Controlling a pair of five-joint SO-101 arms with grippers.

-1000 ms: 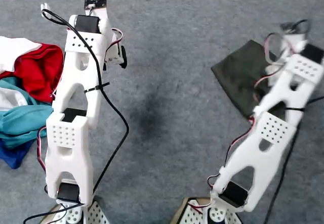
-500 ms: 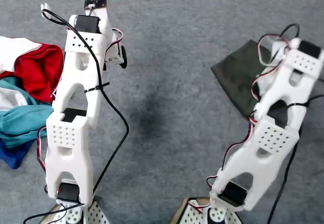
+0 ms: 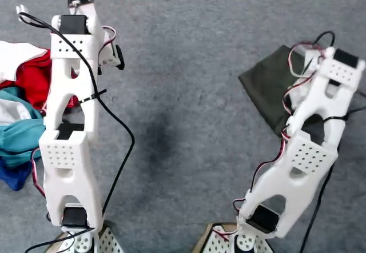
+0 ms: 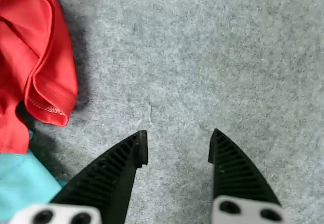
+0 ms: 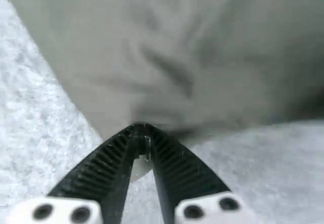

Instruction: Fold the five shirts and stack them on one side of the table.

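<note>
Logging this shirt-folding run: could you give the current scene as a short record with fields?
Folded: dark olive folded shirt, right side of the grey felt table
Unfolded heap, left side: red shirt, teal shirt, white shirt, blue shirt
Left gripper: open, over bare table beside the red shirt
Right gripper: shut, tips at the olive shirt's edge

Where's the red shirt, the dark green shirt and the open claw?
red shirt (image 4: 35, 57): left wrist view, on a fold.
dark green shirt (image 3: 266, 84): high view, on its bare middle.
left claw (image 4: 178, 142): left wrist view, between its open tips.
</note>
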